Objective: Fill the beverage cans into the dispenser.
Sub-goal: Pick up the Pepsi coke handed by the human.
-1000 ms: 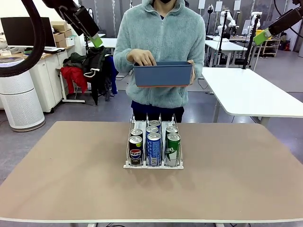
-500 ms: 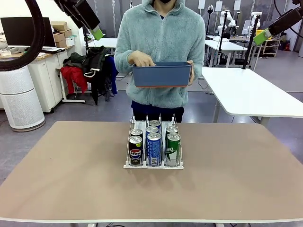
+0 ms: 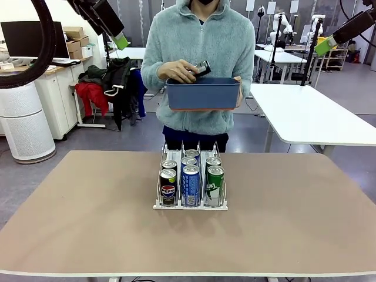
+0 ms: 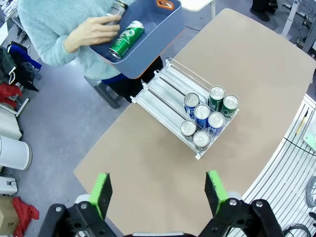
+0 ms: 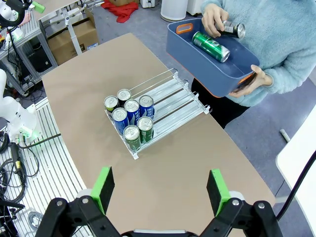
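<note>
The dispenser (image 3: 160, 205) stands mid-table with several beverage cans in its front rows: a black one (image 3: 168, 189), a blue one (image 3: 191, 185) and a green one (image 3: 214, 187) lead the lanes. Behind it a person holds a dark blue bin (image 3: 202, 95) and lifts a black can (image 3: 202, 68) out of it by hand. A green can (image 5: 211, 46) lies inside the bin. My left gripper (image 3: 120, 42) hangs high at the upper left, and my right gripper (image 3: 325, 45) high at the upper right. Both are open, empty and far above the table. The left wrist view looks down between open fingers (image 4: 102, 192) onto the dispenser (image 4: 165, 96).
The brown table (image 3: 88, 223) spreads bare around the dispenser. The rear halves of the dispenser lanes (image 5: 174, 101) hold no cans. A white table (image 3: 311, 117) stands behind at the right, and a white cylindrical unit (image 3: 23, 123) on the floor at the left.
The person's hand has come up out of the bin with a black can. My left arm rose slightly a moment ago; the right arm is still.
</note>
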`<state>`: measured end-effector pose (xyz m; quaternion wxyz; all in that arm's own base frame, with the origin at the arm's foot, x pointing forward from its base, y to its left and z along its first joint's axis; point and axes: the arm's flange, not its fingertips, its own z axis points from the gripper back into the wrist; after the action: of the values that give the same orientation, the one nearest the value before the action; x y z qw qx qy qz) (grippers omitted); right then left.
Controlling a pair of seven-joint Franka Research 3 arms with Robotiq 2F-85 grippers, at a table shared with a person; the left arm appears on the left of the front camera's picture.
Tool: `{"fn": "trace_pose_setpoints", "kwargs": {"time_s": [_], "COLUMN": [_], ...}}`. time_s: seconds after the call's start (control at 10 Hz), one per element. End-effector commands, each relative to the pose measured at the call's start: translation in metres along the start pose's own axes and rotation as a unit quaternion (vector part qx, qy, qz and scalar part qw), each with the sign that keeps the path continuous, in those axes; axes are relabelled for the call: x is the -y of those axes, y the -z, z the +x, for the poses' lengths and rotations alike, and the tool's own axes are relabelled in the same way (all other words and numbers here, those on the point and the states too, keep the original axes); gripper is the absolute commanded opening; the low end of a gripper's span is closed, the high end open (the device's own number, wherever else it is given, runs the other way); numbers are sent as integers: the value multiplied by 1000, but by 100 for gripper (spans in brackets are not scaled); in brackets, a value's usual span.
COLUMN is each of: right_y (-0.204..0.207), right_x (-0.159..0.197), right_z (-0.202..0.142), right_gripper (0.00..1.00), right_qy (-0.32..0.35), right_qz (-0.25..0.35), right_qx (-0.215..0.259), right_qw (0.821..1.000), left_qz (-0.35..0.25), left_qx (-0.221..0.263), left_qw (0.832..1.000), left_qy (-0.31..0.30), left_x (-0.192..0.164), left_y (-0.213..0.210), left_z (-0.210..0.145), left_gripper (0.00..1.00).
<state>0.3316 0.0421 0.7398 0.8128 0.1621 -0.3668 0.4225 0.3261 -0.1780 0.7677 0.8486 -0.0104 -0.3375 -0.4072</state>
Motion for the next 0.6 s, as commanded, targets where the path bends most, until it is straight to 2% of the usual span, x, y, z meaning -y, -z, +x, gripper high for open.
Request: {"fn": "trace_pose_setpoints", "kwargs": {"time_s": [0.0,0.5], "right_y": [1,1], "right_x": [-1,-1], "right_z": [0,0], "right_gripper": [100,100], "right_qy": [-1,-1], "right_qz": [1,1], "right_qx": [-1,-1], "right_qw": [1000,1000], "left_qz": [0,0], "left_qx": [-1,-1], "left_qw": [1000,1000], "left_qy": [0,0], "left_x": [0,0], "left_y": [0,0], "left_z": [-1,-1], "left_gripper": [100,100]}}
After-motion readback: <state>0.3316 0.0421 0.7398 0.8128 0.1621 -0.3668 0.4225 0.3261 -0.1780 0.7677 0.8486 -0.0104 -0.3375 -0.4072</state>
